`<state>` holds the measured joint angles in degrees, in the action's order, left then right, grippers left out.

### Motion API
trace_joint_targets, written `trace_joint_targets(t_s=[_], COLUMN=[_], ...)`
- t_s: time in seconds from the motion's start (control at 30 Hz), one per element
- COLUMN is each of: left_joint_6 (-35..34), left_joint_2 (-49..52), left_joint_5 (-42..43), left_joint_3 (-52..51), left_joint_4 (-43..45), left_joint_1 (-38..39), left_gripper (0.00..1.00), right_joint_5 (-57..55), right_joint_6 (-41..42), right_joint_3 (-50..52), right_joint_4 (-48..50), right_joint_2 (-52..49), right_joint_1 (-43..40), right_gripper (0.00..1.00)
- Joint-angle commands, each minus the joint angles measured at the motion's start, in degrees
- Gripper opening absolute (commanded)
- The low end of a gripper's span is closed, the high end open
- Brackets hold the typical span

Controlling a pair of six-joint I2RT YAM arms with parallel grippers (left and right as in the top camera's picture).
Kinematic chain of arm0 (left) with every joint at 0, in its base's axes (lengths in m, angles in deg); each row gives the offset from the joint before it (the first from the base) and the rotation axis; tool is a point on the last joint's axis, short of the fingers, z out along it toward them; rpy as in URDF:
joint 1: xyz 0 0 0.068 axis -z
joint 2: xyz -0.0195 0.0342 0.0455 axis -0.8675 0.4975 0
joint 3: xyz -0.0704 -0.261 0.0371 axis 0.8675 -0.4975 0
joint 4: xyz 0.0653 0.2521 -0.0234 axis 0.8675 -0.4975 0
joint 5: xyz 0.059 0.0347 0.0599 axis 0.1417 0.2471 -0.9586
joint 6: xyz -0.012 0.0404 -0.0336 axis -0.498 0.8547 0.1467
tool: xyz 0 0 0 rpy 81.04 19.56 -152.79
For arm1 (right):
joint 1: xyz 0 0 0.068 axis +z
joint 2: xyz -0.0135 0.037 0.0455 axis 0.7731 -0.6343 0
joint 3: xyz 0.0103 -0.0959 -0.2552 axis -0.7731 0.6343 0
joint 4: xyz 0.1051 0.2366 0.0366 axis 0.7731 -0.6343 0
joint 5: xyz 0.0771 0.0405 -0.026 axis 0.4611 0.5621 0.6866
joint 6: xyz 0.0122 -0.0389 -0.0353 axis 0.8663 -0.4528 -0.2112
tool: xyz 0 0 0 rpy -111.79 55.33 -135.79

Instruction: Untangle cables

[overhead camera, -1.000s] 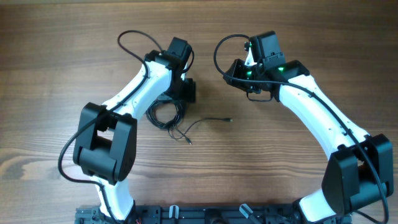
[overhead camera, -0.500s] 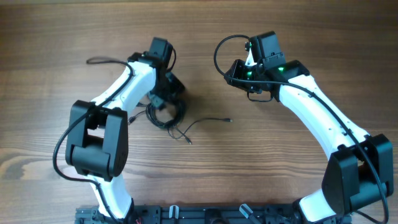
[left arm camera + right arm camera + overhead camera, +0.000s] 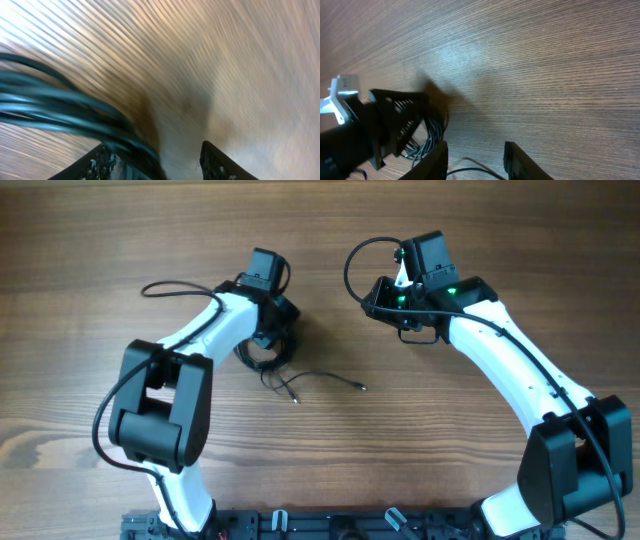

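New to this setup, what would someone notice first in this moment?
The knot of black cables near the middle of the wooden table, with loose ends trailing right, draws the eye first. The left gripper is down on that bundle, jaws apart with strands between them. The right gripper hangs open and empty, off to the right.
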<state>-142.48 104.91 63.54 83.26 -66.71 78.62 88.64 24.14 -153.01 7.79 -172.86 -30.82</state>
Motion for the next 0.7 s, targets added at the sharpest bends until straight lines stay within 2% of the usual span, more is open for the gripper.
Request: trace_joint_targets(t_s=[0.0, 0.07, 0.1, 0.17, 0.23, 0.3, 0.33, 0.37, 0.4, 0.53, 0.67], left_joint_6=[13.03, 17.55, 18.75, 18.64, 18.58, 18.51, 17.77, 16.26, 11.67, -2.86, -7.76], left_joint_2=[0.22, 0.2, 0.02, -1.09, -2.97, -4.61, -5.14, -5.27, -5.29, -2.64, 1.55], left_joint_5=[3.78, 3.52, 2.91, 2.67, 2.05, -0.87, -3.48, -5.35, -7.89, -7.39, -7.45], left_joint_3=[-0.26, -0.24, -0.24, -0.24, 0.2, 0.92, 1.16, 1.18, 1.16, 0.52, 0.07], left_joint_4=[-1.75, -2.6, -3.32, -3.72, -3.45, -3.43, -3.32, -3.32, -3.98, -5.7, -3.69], left_joint_1=[3.96, 5.46, 5.81, 5.4, 4.52, 3.65, 3.15, 2.82, 1.99, 2.01, 2.8], left_gripper=[0.57, 0.54, 0.47, 0.48, 0.55, 0.79, 0.79, 0.79, 0.78, 0.71, 0.63], right_joint_5=[-0.98, -0.98, -0.98, -0.98, -0.98, -0.98, -0.98, -0.98, -0.98, -0.98, -0.96], right_joint_6=[-0.81, -0.83, -0.83, -0.85, -0.85, -0.83, -0.83, -0.81, -0.83, -0.83, -0.83], right_joint_3=[0.22, 0.22, 0.22, 0.22, 0.22, 0.22, 0.22, 0.22, 0.22, 0.22, 0.22], right_joint_4=[-0.09, -0.11, -0.11, -0.22, -0.28, -0.28, -0.26, -0.26, -0.26, -0.72, -0.79], right_joint_2=[-0.33, -0.33, -0.33, -0.33, -0.33, -0.33, -0.33, -0.33, -0.33, -0.33, -0.33], right_joint_1=[0.11, 0.11, 0.11, 0.11, 0.11, 0.11, 0.11, 0.11, 0.11, 0.11, 0.11], right_gripper=[0.38, 0.39, 0.39, 0.39, 0.39, 0.39, 0.39, 0.39, 0.39, 0.39, 0.39])
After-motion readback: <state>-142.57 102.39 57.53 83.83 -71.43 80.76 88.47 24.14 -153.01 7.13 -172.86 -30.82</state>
